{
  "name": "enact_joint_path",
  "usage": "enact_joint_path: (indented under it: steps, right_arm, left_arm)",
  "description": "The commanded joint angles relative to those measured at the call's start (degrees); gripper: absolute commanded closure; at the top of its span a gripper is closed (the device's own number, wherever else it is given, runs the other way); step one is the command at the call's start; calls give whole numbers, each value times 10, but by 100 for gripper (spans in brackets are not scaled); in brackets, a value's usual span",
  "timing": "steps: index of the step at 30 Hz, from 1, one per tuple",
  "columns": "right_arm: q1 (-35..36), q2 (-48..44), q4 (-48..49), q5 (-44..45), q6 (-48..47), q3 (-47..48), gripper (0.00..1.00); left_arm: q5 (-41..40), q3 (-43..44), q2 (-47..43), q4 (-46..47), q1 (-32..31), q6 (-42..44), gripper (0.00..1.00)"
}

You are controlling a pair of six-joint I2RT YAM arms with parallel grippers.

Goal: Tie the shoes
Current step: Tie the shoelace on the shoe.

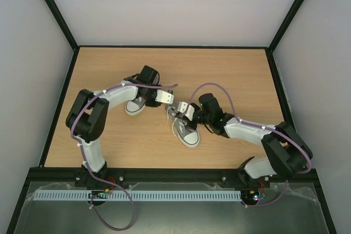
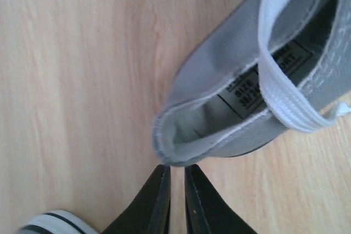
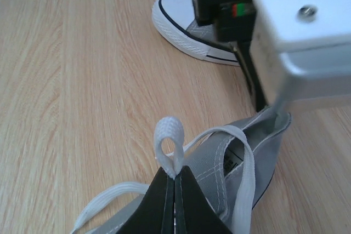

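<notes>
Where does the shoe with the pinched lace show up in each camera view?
Top external: shoe, centre of picture, toe pointing down.
Left wrist: shoe, upper right, heel opening showing.
Right wrist: shoe, bottom right, behind the lace loop.
Shared landmark: the other shoe, white toe.

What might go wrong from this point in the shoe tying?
1. The right gripper pinches only the base of a small lace loop; a pull may slip it free.
2. The left gripper sits at the heel rim of the shoe, hold unclear; that shoe may slide or tip.
</notes>
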Motion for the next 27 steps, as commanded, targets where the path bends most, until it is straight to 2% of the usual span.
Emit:
enact_joint_path:
  steps: [1, 5, 9, 12, 14, 16, 18, 20, 23, 27]
  right_arm:
    - [5, -22, -11, 30, 10, -14, 99]
    - [5, -24, -6, 32, 29, -15, 99]
    - [5, -28, 9, 32, 45, -27, 99]
    - [5, -21, 8, 28, 47, -27, 99]
    - [5, -17, 14, 27, 51, -26, 99]
    - [5, -15, 22, 23, 53, -26, 99]
    - [5, -12, 22, 18, 53, -24, 99]
    - [5, -12, 20, 18, 52, -21, 99]
    - [5, -16, 17, 20, 48, -24, 99]
    - [5, -15, 18, 18, 48, -24, 99]
  left_arm:
    - [46, 33, 16, -31, 0, -1, 87]
    - [55, 22, 3, -50, -2, 11, 81]
    - [69, 15, -24, -75, -2, -59, 81]
    - [42, -27, -70, 6, -9, -248, 81]
    - [53, -24, -72, 9, -13, -367, 79]
    - [95, -23, -61, -8, -17, -439, 65]
    - [115, -43, -55, -5, -23, -458, 54]
    - [114, -71, -58, 17, -31, -451, 51]
    - [105, -79, -51, 29, -36, -442, 53]
    - [92, -65, -33, 36, -36, -442, 63]
